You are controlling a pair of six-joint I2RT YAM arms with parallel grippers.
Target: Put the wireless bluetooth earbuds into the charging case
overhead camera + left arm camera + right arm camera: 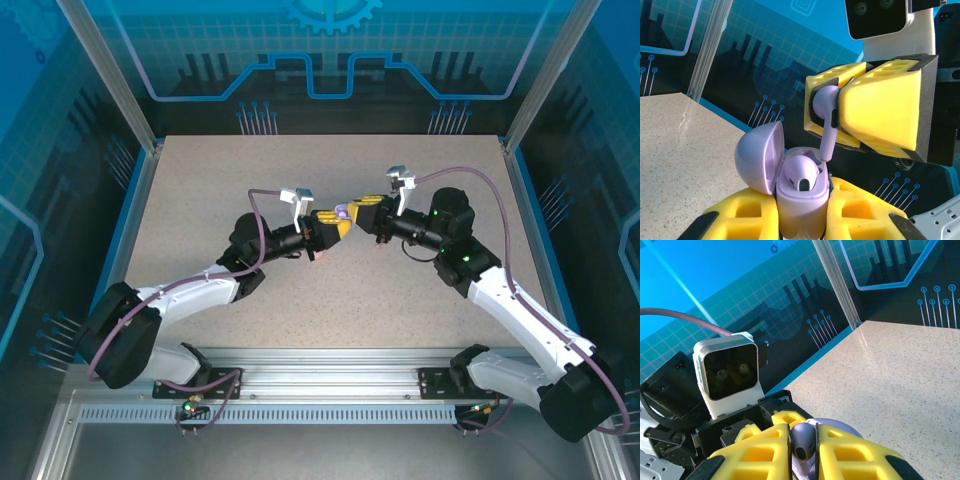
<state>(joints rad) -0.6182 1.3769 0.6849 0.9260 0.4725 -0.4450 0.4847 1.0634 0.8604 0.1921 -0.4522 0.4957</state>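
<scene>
Left wrist: left jaws clamp open case (802,202), base hidden; right jaws pinch earbud (827,131), head half-buried.

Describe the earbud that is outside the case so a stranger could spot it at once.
Over the middle of the speckled table, the left pincer holds an open lilac case. Just above it, the right pincer pinches a lilac earbud by its head, stem pointing down. Its twin sits in the case; this one alone is gripped.
</scene>
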